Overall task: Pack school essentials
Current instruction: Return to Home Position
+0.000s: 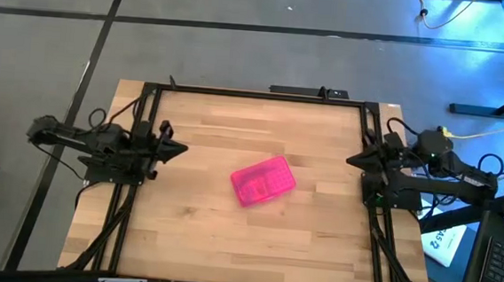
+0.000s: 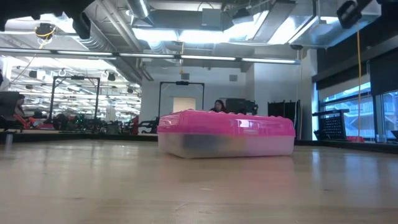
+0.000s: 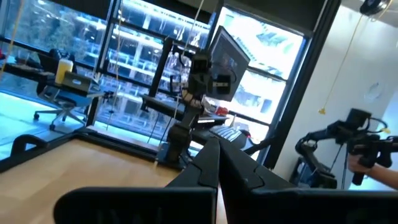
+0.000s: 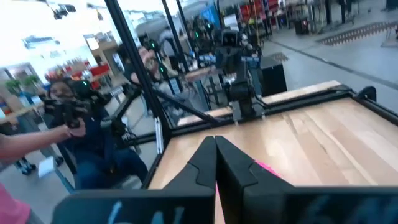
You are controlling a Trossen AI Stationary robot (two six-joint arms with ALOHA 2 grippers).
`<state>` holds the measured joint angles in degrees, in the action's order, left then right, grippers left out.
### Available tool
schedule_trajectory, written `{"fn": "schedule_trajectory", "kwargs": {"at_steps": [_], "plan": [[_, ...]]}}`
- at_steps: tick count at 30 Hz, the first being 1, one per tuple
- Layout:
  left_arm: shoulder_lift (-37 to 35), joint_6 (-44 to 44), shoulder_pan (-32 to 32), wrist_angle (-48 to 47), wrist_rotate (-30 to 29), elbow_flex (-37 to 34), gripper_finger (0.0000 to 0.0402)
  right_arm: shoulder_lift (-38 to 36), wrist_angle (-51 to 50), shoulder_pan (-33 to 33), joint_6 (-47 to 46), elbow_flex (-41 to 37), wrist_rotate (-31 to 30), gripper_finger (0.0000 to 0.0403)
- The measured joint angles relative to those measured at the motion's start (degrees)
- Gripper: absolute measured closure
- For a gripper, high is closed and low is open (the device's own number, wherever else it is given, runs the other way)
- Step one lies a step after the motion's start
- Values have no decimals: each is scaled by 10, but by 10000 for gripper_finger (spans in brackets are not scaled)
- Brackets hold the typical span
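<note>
A clear rectangular case with a pink lid (image 1: 263, 180) lies flat on its base near the middle of the wooden table; the low view shows the case (image 2: 225, 134) closed, with dark shapes behind its clear wall. The school essentials do not show singly. My left gripper (image 1: 183, 150) is shut at the table's left edge, pointing toward the case and well apart from it; in its wrist view the left gripper (image 3: 217, 149) holds nothing. My right gripper (image 1: 350, 159) is shut at the right edge, also apart from the case and holding nothing in the right wrist view (image 4: 216, 146).
A black frame (image 1: 255, 94) runs along the table's far, left and right edges. Bare wood lies all around the case. A person (image 4: 68, 118) stands beyond the table in the right wrist view. A laptop (image 1: 503, 265) sits off the table's right side.
</note>
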<state>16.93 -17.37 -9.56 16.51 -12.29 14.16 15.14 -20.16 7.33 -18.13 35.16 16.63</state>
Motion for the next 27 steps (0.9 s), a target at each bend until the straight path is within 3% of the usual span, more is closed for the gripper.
{"fn": "schedule_trajectory", "kwargs": {"at_steps": [11, 18, 27], "plan": [[-108, 6, 0, 37, -2, -76, 402, -152, 32, 0, -25, -94, -9, 401], [-166, 30, 0, 88, -6, -135, 401, -151, 24, 0, -23, -92, -2, 399], [-167, 31, 0, 64, -2, -137, 402, -150, 43, 0, -14, -126, 0, 399]]}}
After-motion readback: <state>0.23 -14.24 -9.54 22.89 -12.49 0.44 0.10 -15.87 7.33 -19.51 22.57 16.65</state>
